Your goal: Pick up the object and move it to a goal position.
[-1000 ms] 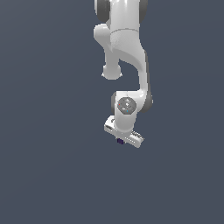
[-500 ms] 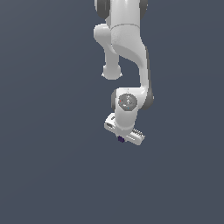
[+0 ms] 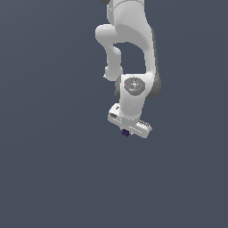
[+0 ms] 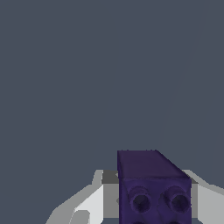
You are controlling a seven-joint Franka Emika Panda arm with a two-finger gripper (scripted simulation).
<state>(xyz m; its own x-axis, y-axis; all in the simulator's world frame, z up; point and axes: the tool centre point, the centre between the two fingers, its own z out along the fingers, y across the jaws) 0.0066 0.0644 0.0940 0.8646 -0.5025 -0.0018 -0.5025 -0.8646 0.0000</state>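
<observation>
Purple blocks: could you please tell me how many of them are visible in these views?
1. The purple block sits between the fingers of the tool, just under the white hand in the exterior view. Nothing else purple shows; the arm could hide some.

A plain, flat, dark grey-blue surface (image 3: 49,169) fills both views, with nothing else on it.

Glossy white rounded arm (image 3: 129,31), dark grey joint bands, flat white end effector (image 3: 129,126)

The arm (image 3: 129,53) hangs downward, gripper (image 3: 126,132) clamped (fingers mostly hidden).
</observation>
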